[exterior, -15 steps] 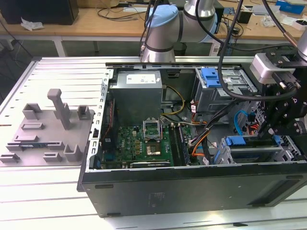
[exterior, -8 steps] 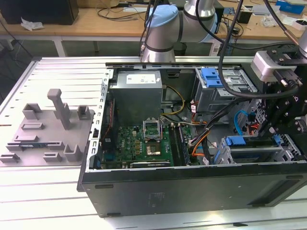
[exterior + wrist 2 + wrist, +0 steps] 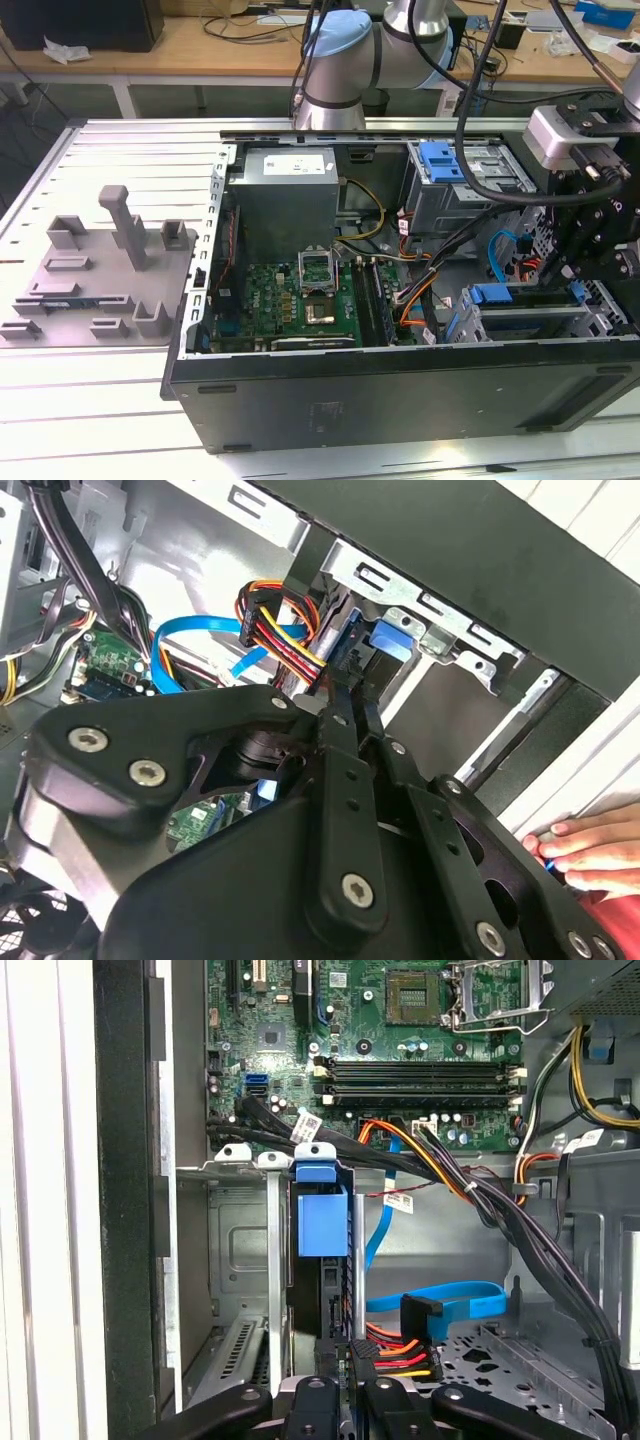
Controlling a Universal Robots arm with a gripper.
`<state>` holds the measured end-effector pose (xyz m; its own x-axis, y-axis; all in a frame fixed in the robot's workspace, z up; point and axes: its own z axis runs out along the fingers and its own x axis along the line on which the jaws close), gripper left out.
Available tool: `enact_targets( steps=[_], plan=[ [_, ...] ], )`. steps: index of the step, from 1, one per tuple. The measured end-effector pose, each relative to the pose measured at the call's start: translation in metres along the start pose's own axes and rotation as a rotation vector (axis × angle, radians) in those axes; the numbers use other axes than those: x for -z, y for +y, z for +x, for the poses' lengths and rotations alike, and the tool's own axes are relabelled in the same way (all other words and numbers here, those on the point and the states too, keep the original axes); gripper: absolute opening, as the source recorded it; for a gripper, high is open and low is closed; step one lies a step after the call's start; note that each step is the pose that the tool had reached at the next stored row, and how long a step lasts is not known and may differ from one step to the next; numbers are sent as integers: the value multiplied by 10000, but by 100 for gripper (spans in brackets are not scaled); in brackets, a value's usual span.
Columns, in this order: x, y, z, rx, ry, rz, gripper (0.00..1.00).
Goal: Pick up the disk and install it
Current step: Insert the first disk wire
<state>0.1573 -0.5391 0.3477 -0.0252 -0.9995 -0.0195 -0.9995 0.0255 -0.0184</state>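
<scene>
**Station state**

1. The computer case lies open on its side on the slatted table. In the exterior view the motherboard is in the left half of the case, and the grey power-supply box lies at 12 o'clock from it.
2. The disk stands on edge in the drive bay, at 3 o'clock from the motherboard in the exterior view, just inside the near wall of the case. Its blue bracket is seen in both wrist views, set between the grey metal rails of the bay.
3. The gripper is at 2 o'clock from the disk in the exterior view, lowered into the case on the exterior view's right. In both wrist views its two claws are pressed close together, with the tips at the end edge of the disk.
4. A multicoloured power connector sits just beside the tips. A blue flat cable loops near it.
5. A person's hand rests outside the case wall in the second wrist view.
6. A grey fixture tray lies on the table at 9 o'clock from the case
</scene>
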Motion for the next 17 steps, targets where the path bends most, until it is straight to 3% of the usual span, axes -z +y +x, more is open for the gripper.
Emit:
enact_targets(
  steps=[17],
  plan=[
    [-45,0,25,-242,6,5,16]
  ],
)
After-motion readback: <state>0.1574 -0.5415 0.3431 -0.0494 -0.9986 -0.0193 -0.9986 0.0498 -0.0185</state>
